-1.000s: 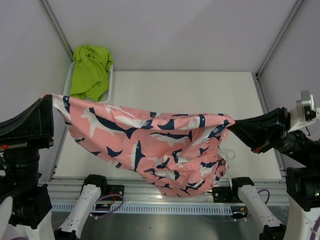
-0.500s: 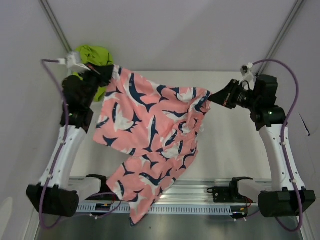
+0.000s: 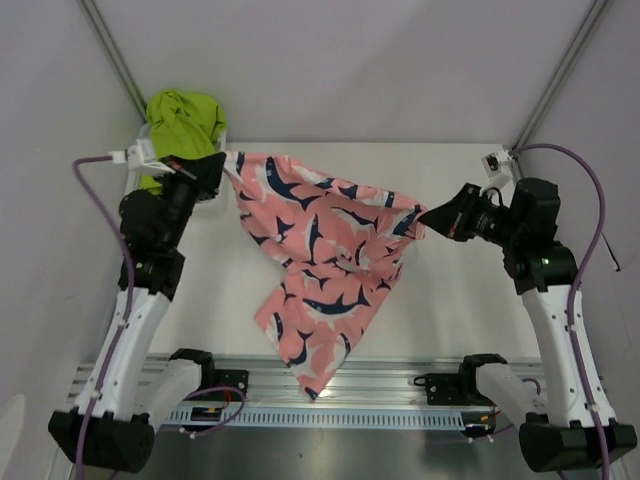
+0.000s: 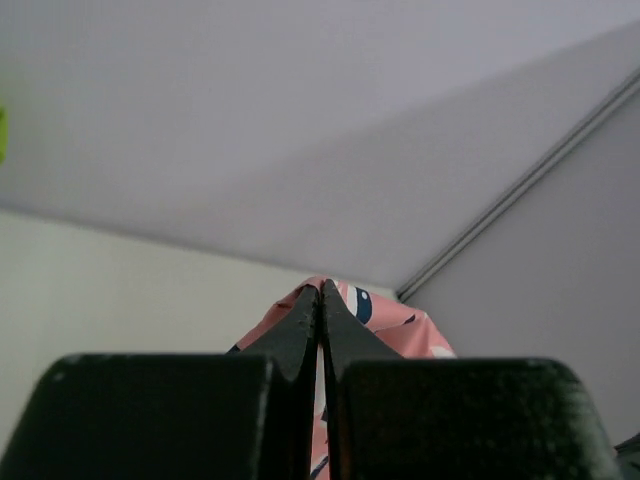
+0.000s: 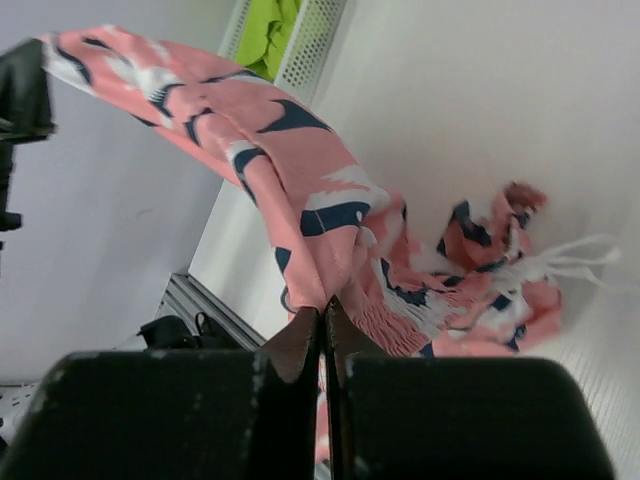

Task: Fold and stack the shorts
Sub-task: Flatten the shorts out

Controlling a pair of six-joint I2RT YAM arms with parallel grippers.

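Far left, the lime green shorts (image 3: 182,118) sit bunched in the white mesh basket (image 3: 221,140), spilling over its back rim (nothing else in it that we can see). The left claw (image 3: 224,163) is clamped on one corner of the pink shorts (image 3: 320,260), jaws pressed together on the fabric. The pink shorts hang stretched between both claws above the tabletop (image 3: 470,310). Their lower part sags toward the near edge, and we cannot tell if it touches. The right claw (image 3: 424,216) is pinched tight on the opposite corner. We judge the step is laying the pair flat. We'd lower both claws together with the top edge taut, let the hanging part land first, and drag out the twist before releasing.
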